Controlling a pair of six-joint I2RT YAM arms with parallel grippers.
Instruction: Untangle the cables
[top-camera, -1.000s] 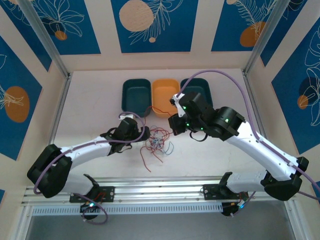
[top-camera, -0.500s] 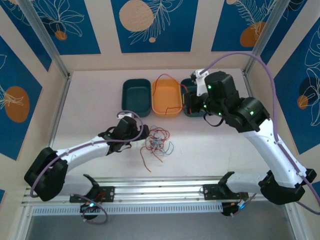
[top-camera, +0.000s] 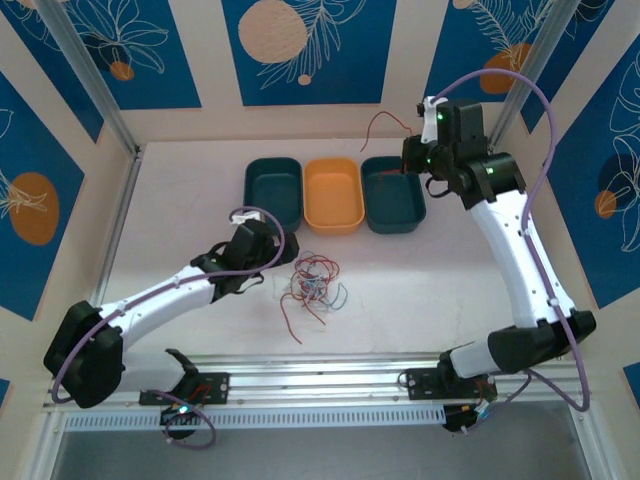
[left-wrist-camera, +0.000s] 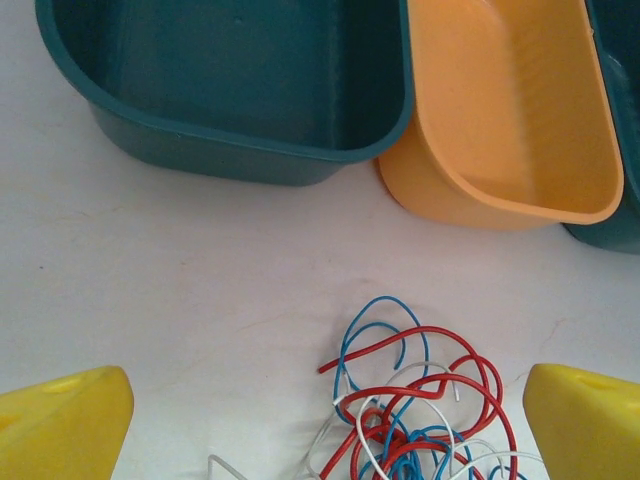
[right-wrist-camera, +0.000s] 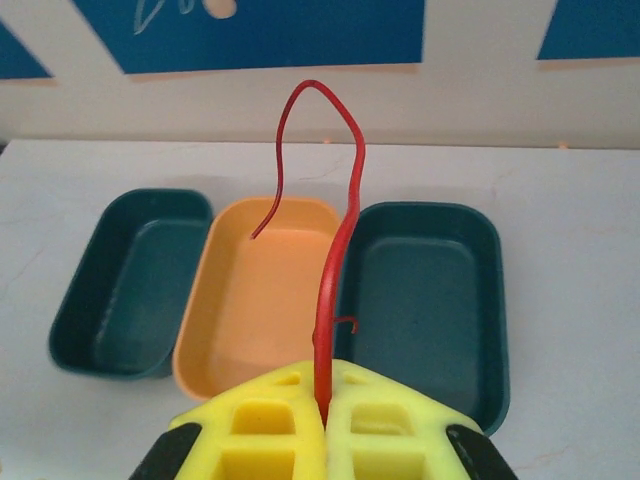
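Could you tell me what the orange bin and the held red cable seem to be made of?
Orange bin: probably moulded plastic, smooth, slightly glossy, rounded rim. Red cable: likely plastic-insulated wire, standing in a stiff arc above the right tool.

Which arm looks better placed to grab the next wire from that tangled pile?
Left. The left gripper is open close by, above and to the left of the pile. The right gripper is far off, shut on a red wire.
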